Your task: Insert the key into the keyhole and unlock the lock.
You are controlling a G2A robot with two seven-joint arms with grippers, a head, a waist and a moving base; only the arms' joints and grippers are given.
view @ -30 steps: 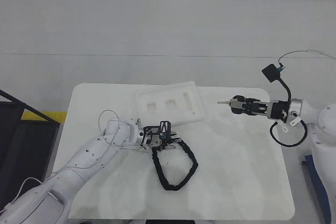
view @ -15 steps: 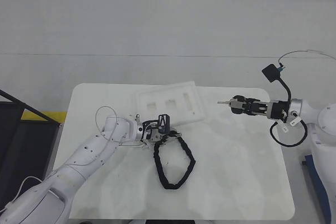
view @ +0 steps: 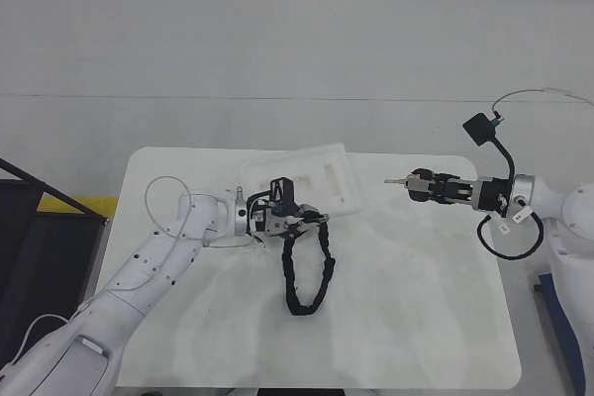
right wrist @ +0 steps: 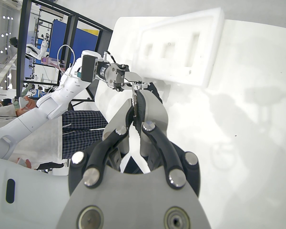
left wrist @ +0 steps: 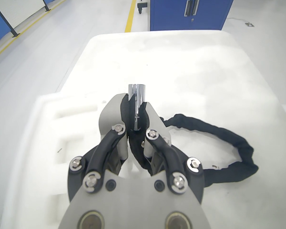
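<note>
The lock is a black fabric-covered chain loop (view: 305, 272) with a chrome cylinder (left wrist: 136, 96) at one end. My left gripper (view: 299, 216) is shut on that cylinder and holds it lifted near the foam tray, the chain (left wrist: 219, 141) hanging down to the table. The cylinder's end sticks out past the fingertips (left wrist: 133, 107). My right gripper (view: 408, 182) is over the table's right side, shut on a small metal key (right wrist: 134, 100) whose tip (view: 388, 181) points toward the left gripper (right wrist: 135, 85). A wide gap separates key and lock.
A white foam tray (view: 302, 183) with three recesses lies at the back middle of the white table (view: 426, 297), just behind the left gripper. A black frame stands off the table's left edge. The table's right half and front are bare.
The left arm has lifted the lock cylinder and carried it back toward the foam tray, dragging the chain loop with it. The right arm with the key has kept still.
</note>
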